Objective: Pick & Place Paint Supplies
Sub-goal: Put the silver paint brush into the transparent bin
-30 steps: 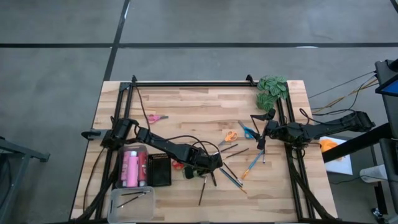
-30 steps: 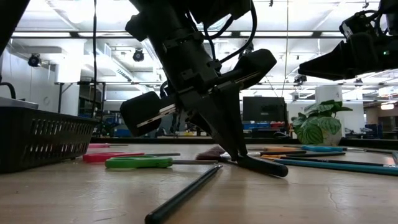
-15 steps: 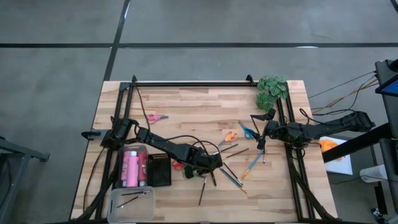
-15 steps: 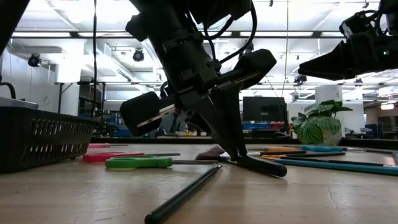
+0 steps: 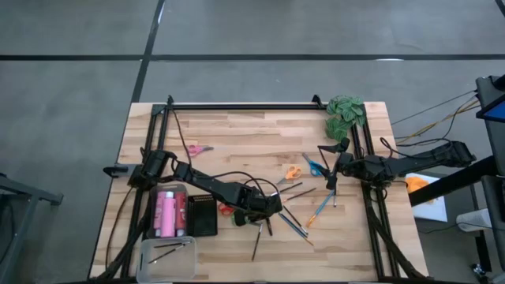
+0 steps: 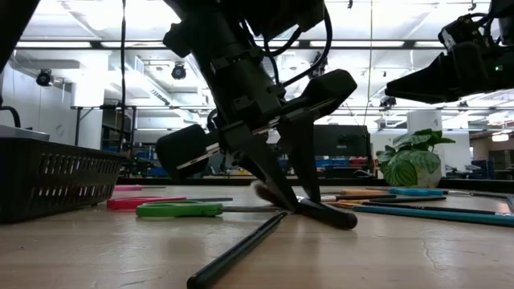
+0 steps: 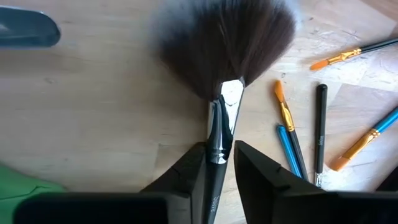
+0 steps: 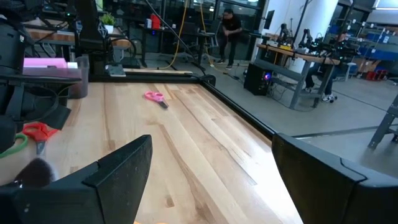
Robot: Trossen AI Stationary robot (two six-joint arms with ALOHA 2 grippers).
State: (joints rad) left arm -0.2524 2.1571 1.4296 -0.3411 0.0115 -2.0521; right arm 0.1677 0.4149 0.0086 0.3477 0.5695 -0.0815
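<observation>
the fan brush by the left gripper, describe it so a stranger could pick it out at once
Start at the black basket near the table's left front and follow the left gripper toward the middle. Its fingers are open around the fan brush there. Unlike the thin orange-tipped brushes beside it, it has a wide, dark, fluffy head.

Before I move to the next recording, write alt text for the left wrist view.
The left claw has its two dark fingers open around the black handle of a fan brush, whose dark bristles spread over the wooden table. Beside it lie thin orange-tipped brushes and a black brush.
</observation>
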